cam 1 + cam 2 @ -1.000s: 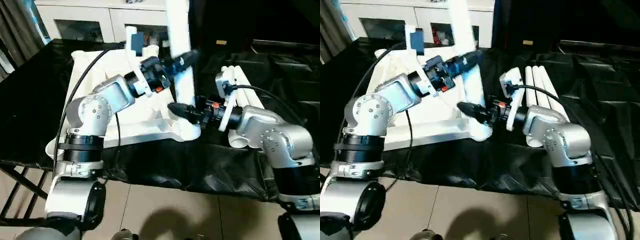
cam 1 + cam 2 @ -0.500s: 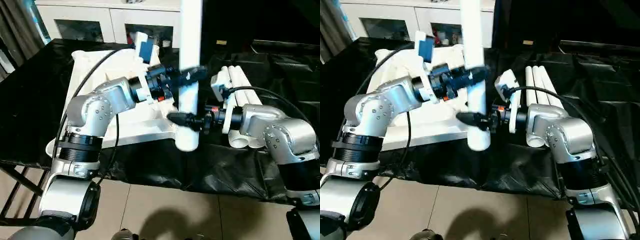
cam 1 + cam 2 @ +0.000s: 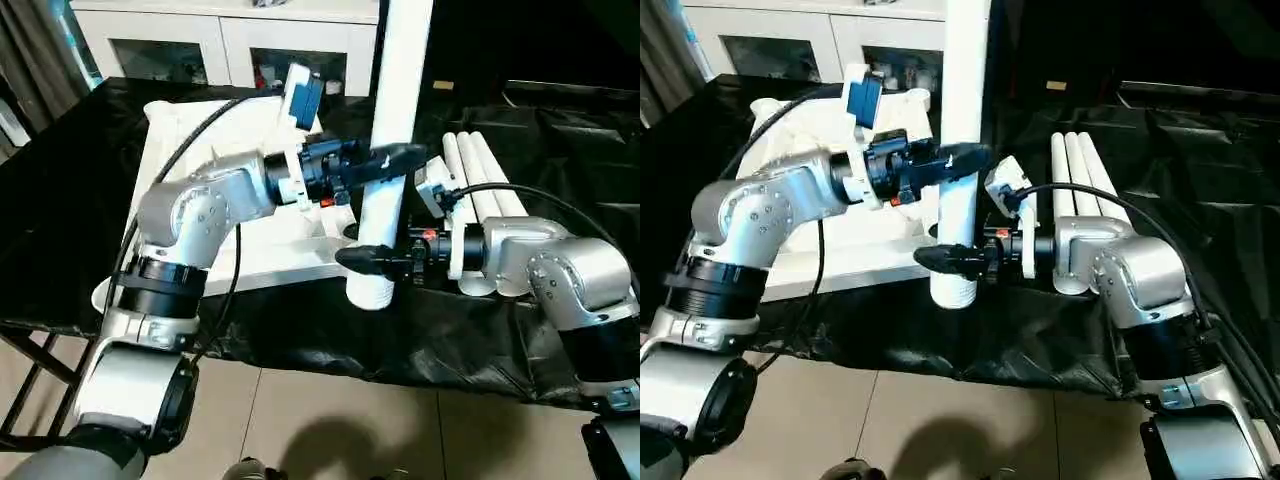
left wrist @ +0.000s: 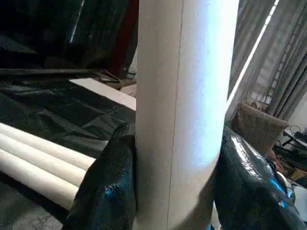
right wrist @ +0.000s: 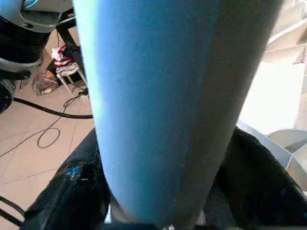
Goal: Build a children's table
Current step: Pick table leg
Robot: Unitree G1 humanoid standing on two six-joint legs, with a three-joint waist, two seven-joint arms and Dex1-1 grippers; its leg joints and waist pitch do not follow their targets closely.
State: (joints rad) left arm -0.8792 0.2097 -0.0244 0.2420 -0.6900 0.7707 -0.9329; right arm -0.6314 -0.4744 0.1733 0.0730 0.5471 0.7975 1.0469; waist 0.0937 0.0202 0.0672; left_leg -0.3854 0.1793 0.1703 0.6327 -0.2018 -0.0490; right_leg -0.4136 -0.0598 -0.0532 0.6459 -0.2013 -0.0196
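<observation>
I have one white leg [image 3: 392,150] of the children's table standing nearly upright in front of me, held by both grippers at once. My left gripper [image 3: 385,160] comes in from the left and clamps the tube partway up; in the left wrist view its two black fingers [image 4: 108,191] sit pressed against either side of the leg, so the jaws are closed on it at about the tube's width. My right gripper [image 3: 372,260] reaches in from the right and grips the same leg lower down, close to its open bottom end; the right wrist view shows its black fingers [image 5: 72,196] hugging the tube on both sides.

The leg's lower end hangs at the near edge of the upturned tabletop [image 3: 190,150], close to its near right corner socket. From the head views I can tell that the end is not in the socket but hangs just in front of it, since it shows below my right gripper.

The tabletop lies ribbed side up on the black-sheeted work table [image 3: 60,200], under and behind my left forearm. Three more white legs [image 3: 480,175] lie side by side on the black sheet just right of the held leg, behind my right forearm. A white glass-door cabinet [image 3: 200,40] stands beyond the work table.
</observation>
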